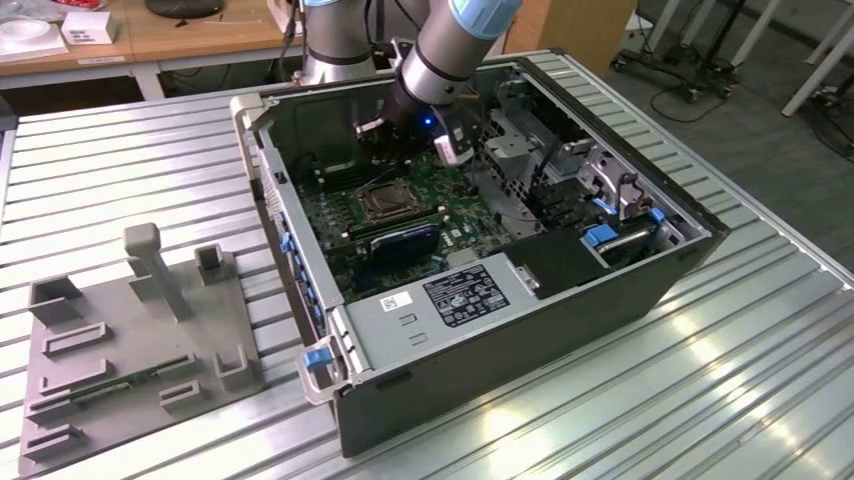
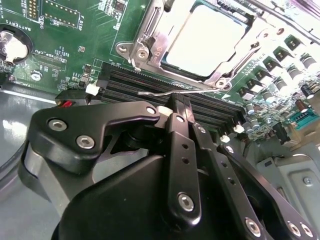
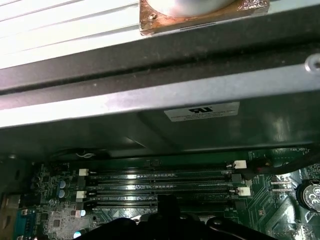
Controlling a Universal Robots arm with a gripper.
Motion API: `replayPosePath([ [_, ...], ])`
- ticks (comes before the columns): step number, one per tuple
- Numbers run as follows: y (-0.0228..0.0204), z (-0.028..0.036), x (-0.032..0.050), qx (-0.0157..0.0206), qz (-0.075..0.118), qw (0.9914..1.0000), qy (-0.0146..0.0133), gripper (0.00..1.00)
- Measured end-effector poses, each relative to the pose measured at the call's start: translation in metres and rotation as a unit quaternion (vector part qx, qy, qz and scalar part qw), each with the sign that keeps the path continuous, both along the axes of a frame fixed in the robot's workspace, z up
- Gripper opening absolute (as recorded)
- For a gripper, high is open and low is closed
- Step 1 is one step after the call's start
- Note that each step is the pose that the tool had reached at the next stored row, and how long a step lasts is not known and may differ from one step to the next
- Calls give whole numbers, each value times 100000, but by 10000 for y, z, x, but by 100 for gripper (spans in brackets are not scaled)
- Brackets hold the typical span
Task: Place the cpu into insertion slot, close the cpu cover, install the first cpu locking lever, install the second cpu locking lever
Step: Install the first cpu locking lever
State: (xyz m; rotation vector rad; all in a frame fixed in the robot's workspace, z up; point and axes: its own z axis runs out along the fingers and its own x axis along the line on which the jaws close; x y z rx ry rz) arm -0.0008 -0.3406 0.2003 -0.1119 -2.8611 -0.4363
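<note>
Flat green circuit board (image 2: 65,45): pale printed lettering, small silver solder dots.
Small square cpu (image 2: 205,40): pale silvery, plain.
Thin metal cpu cover (image 2: 150,42): bright silver.
Long narrow memory slots (image 2: 150,85): black, with white end clips.
Open box-shaped computer case (image 1: 561,330): dark grey; its plastic latches (image 1: 318,362) are blue.
Robot arm (image 1: 441,60): silver-grey with light blue caps.
Ribbed metal worktop (image 1: 747,380): pale grey, parallel stripes.
Moulded plastic fixture tray (image 1: 134,340): uniform mid-grey.

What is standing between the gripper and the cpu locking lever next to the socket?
Nothing visible. In the second wrist view the gripper, fingers together, is right up against the thin wire locking lever, above the memory slots. Whether it touches the lever cannot be told. The cpu sits in the socket just beyond.
</note>
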Motion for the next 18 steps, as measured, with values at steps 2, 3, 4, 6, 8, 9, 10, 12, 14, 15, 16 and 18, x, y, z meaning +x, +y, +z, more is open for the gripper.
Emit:
replayPosePath([
  [2,0,-12,1,0,-5,100000,1,11],
  [3,0,-18,1,1,-6,100000,-1,11],
  [4,0,-24,1,0,-8,100000,0,11],
  [6,0,-38,1,-1,-9,100000,1,11],
  [8,0,-49,1,1,-9,100000,0,11],
  [9,0,-54,1,-2,-9,100000,0,11],
  [10,0,-59,1,-2,-9,100000,1,11],
  [12,0,-69,1,-3,-10,100000,0,11],
  [14,0,-79,1,-3,-11,100000,2,11],
  [15,0,-86,2,-3,-10,100000,2,11],
  [16,0,-94,2,1,-7,100000,0,11],
  [18,0,-109,4,1,-7,100000,2,11],
])
